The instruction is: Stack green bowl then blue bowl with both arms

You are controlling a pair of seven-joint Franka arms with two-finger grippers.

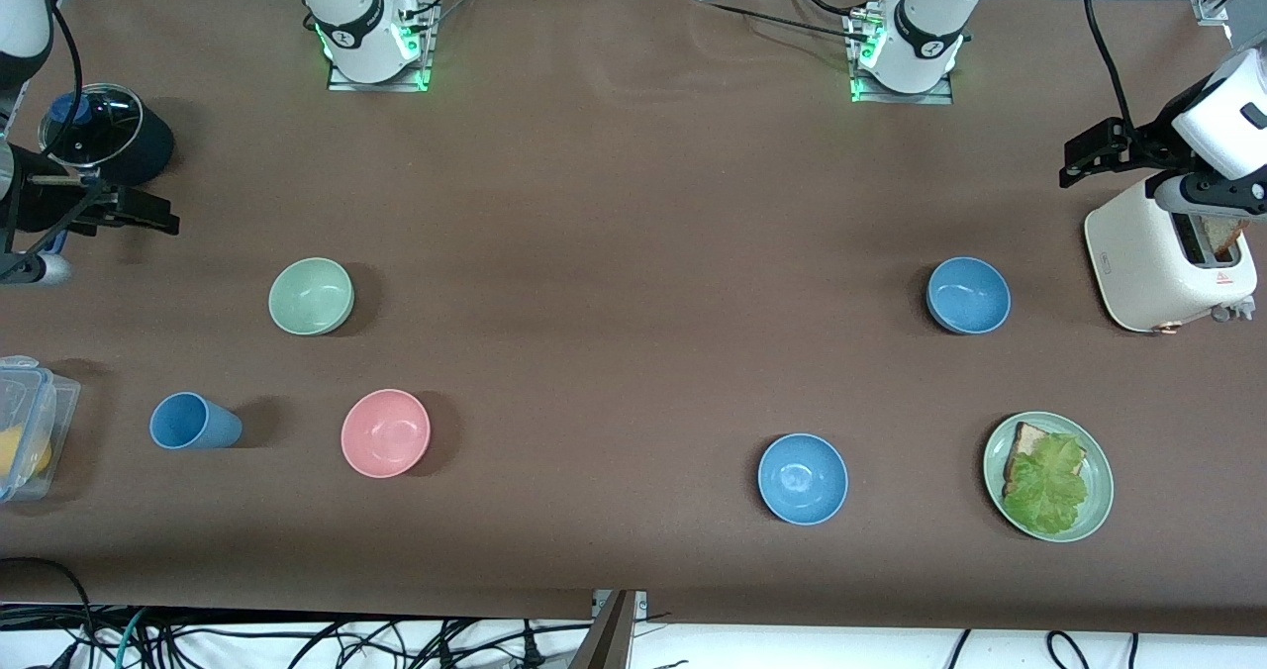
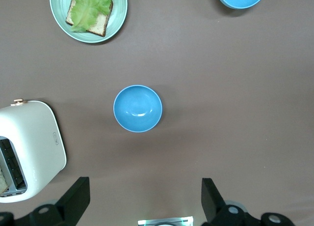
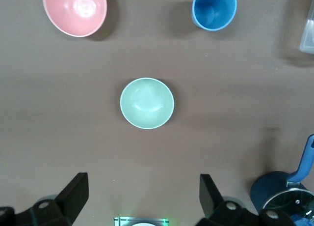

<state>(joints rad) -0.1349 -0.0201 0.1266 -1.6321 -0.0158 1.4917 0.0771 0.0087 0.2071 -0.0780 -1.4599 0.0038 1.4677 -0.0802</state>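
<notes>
**Toward each arm's own end: one bowl per tool**

Toward the right arm's end of the worktop [image 1: 633, 204] sits the green bowl [image 1: 311, 296], with the right tool [image 3: 142, 201] up over the worktop beside it, fingers spread wide and empty. The blue bowl [image 1: 968, 295], duller than the brighter blue bowl [image 1: 803, 478], sits toward the left arm's end. The left tool [image 2: 145, 201] hangs there, equally wide and empty. Each bowl likely suits its nearer arm.

counter [image 1: 633, 204]: brown
landmark: pink bowl [image 1: 385, 432]
green bowl [image 1: 311, 296]: farther from front camera than pink bowl
blue cup [image 1: 193, 422]: beside it, standing upright
blue bowl [image 1: 968, 295]: toward left arm's end
brighter blue bowl [image 1: 802, 478]: toward left arm's end
</notes>
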